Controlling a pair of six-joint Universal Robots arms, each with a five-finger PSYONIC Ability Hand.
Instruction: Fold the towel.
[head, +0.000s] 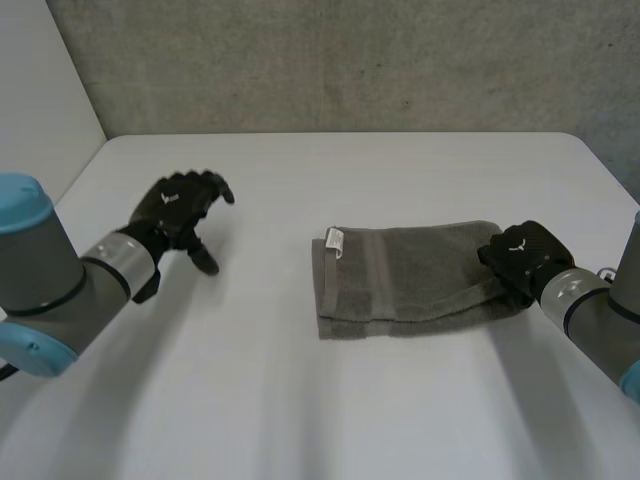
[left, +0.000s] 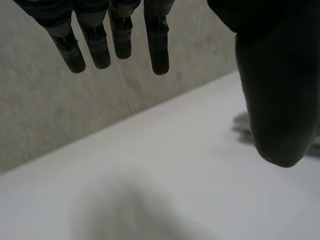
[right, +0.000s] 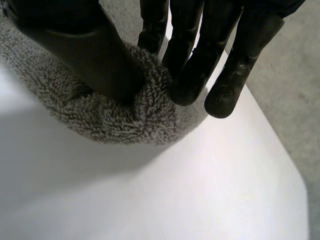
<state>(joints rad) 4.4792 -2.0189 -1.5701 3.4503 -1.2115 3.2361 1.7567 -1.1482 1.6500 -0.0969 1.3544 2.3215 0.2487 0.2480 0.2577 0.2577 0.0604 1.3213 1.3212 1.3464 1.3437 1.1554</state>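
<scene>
A grey towel (head: 405, 280) lies folded into a flat rectangle on the white table (head: 300, 400), a small white label at its far left corner. My right hand (head: 522, 258) is at the towel's right end and pinches a bunched fold of the towel (right: 125, 112) between thumb and fingers (right: 192, 75). My left hand (head: 178, 215) hovers over bare table well to the left of the towel, apart from it. Its fingers (left: 115, 40) hang straight and spread, with nothing between them and the thumb.
A grey wall (head: 350, 60) runs behind the table's far edge. Bare table surface surrounds the towel on all sides. The table's right edge (right: 280, 150) lies close to my right hand.
</scene>
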